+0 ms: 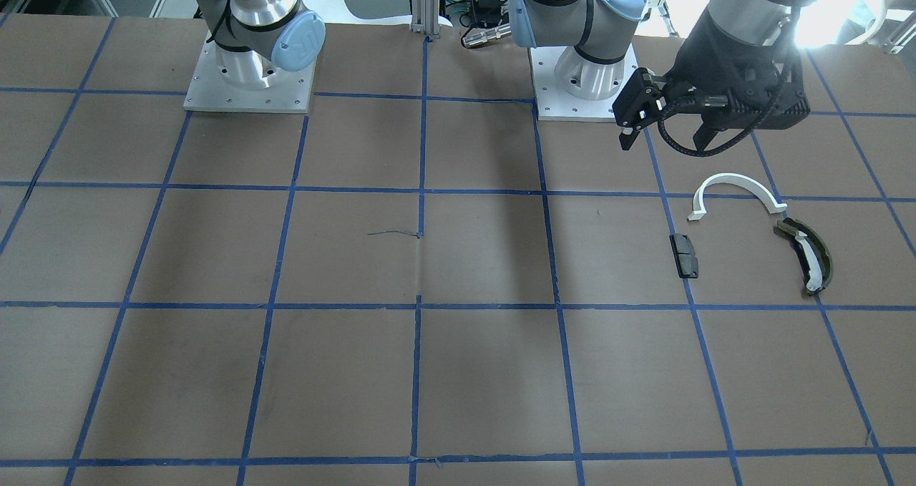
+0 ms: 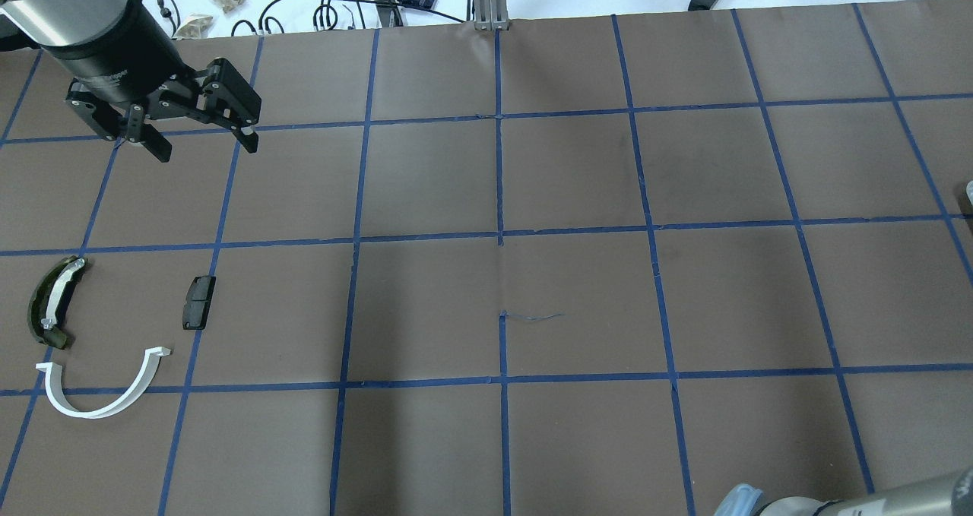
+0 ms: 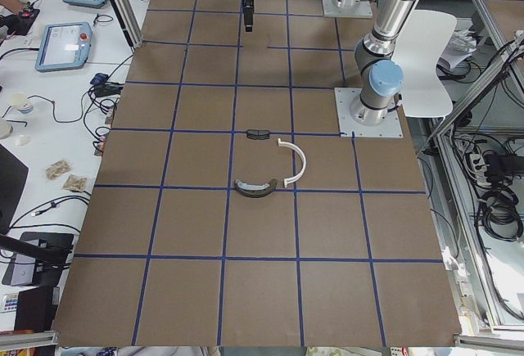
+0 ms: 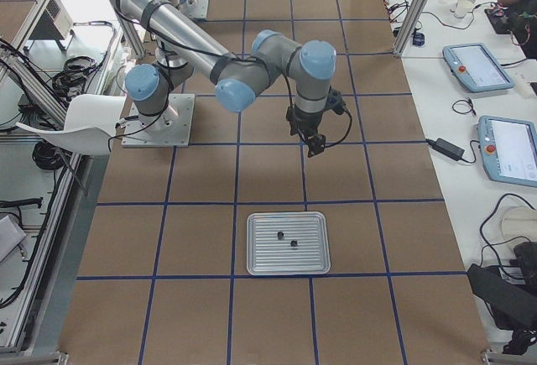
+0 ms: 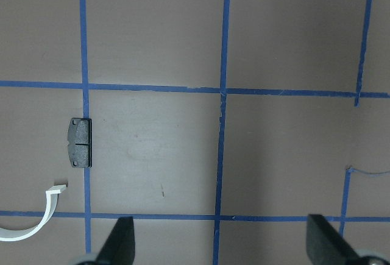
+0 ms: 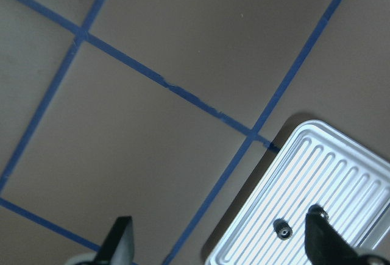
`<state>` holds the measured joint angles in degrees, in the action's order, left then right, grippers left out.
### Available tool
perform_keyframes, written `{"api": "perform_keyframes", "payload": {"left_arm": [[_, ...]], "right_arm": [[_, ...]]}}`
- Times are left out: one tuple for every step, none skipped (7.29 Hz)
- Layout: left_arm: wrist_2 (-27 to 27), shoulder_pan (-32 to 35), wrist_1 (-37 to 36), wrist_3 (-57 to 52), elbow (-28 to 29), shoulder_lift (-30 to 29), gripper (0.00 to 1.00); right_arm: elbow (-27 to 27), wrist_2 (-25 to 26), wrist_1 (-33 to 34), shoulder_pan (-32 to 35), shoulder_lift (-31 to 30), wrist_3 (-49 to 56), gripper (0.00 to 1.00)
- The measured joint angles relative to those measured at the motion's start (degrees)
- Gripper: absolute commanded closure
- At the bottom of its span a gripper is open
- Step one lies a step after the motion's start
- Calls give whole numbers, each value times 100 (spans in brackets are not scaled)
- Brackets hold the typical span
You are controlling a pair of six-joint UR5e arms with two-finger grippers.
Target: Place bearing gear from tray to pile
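Hovering near the tray (image 4: 267, 252), the right tool (image 4: 311, 145) gapes wide.

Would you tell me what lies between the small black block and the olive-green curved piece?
Nothing; in the overhead view only bare table separates the black block and the olive-green curved piece.

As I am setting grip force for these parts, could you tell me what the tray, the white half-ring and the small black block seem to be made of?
The tray: probably metal, silvery with a ribbed floor and soft sheen. The white half-ring: likely plastic, evenly white, matt and thin-walled. The small black block: dark and matt; of what material, I cannot tell.
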<state>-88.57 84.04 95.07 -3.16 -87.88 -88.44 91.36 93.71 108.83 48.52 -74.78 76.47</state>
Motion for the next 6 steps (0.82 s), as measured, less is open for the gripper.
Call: {"api": "perform_keyframes", "payload": {"left_arm": [[-9, -10, -33, 3, -79, 25, 0], [-13, -11, -103, 11, -117, 39, 0], [-17, -19, -159, 15, -137, 43, 0], [-19, -21, -182, 16, -151, 45, 0], [-19, -21, -193, 17, -155, 46, 0], [-18, -21, -197, 17, -158, 46, 0]], "right_arm": [[1, -21, 432, -349, 467, 1008, 4], [1, -36, 847, -605, 871, 1832, 4], [-1, -38, 1099, -808, 1163, 2633, 5], [-2, -39, 1220, -980, 1315, 3277, 6], [-1, -128, 1300, -1164, 1418, 3487, 7], [-1, -294, 1368, -1350, 1539, 3315, 8]]}}
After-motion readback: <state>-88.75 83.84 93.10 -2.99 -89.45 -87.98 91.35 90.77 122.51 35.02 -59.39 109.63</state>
